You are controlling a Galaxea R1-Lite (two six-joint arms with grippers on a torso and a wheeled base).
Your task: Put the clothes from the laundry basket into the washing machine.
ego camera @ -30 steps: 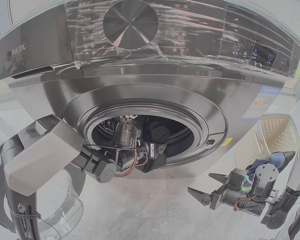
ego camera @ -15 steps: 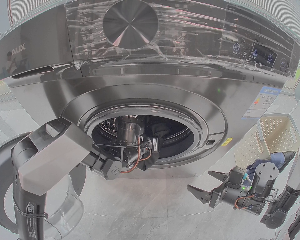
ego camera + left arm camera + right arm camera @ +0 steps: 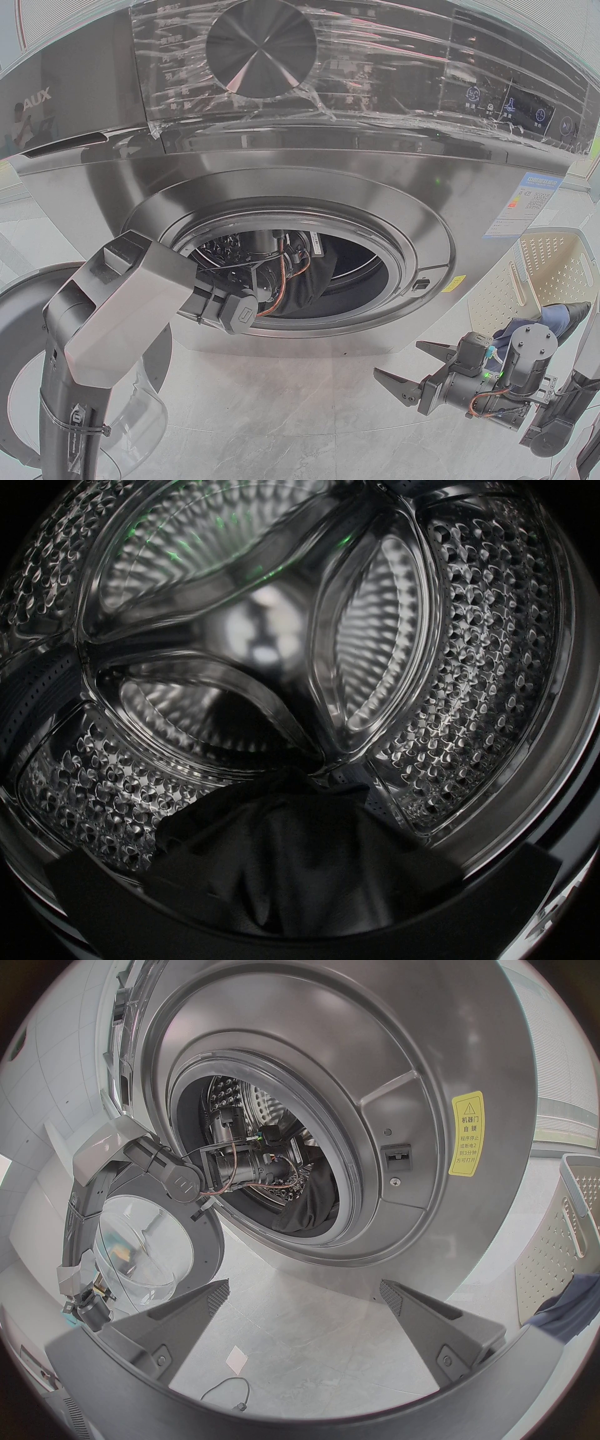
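Tiled floor (image 3: 281, 400); black garment (image 3: 306, 284) hangs at drum mouth (image 3: 403, 262).

The place was a laundry area: a dark grey metal front-loading washing machine (image 3: 375, 187) stood on a pale grey tiled floor (image 3: 281, 406) by a white tiled wall (image 3: 37, 1104). A beige perforated plastic laundry basket (image 3: 550, 269) stood beside it, and clear protective film (image 3: 375, 56) covered the control panel.

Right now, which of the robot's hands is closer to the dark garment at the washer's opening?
Left. The left hand is inside the drum opening, right above the dark garment at its lip; the right hand hangs open outside, over the floor near the laundry basket.
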